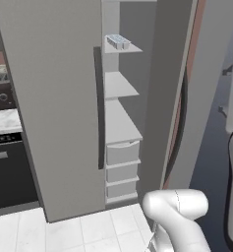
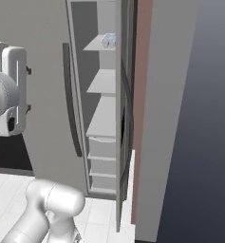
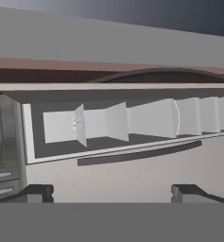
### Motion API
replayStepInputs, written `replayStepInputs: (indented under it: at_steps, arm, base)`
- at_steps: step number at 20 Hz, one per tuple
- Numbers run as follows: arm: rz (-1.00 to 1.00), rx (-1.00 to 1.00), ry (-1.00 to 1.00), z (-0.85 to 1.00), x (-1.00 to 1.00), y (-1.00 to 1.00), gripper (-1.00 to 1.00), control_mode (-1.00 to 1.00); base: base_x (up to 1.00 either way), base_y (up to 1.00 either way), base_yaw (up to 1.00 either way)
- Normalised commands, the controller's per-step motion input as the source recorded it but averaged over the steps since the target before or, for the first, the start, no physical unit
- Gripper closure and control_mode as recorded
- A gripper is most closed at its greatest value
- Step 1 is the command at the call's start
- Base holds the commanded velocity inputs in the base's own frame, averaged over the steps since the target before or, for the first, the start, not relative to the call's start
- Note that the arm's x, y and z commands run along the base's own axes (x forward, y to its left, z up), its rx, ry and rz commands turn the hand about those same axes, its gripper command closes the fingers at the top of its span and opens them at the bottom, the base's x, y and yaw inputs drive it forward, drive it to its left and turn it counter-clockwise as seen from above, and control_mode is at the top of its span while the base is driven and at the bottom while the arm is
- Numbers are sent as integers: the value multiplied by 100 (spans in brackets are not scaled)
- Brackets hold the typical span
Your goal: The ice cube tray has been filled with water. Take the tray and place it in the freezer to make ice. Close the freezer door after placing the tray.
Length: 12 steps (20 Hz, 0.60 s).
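**With the tray shelved, the door is what needs handling**

Since the gripper (image 3: 111, 193) has its two fingertips set wide apart with nothing between them, it holds and touches nothing; they frame the open compartment from well back. By the look of it the hand is rolled, so the shelves run sideways across the hand view.

Nearest the arm in the right base view stands the freezer door (image 2: 125, 118), swung out edge-on, with its dark curved handle on the outer face. I judge it a stiff, fairly heavy hinged panel that will swing steadily under a push on its outer face or free edge rather than need a pinch; the smooth grey face could let a fingertip slide.

Beyond it, the freezer (image 1: 119, 123) shows pale shelves above drawers.

Farthest, on the top visible shelf, sits the ice cube tray (image 1: 118, 41), flat and near the front edge. It looks light and rigid, but the water would spill if tipped.
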Motion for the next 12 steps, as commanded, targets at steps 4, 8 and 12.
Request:
replayStepInputs:
  at_steps: [4, 8, 12]
  arm:
    - [0, 0, 0, 0, 0, 0, -100, 100]
    - [2, 0, 3, -2, 2, -25, -100, -100]
    - [4, 0, 0, -9, 1, -46, -100, -100]
  base:
    - [0, -9, 0]
    - [0, -5, 0]
    - [0, 0, 0]
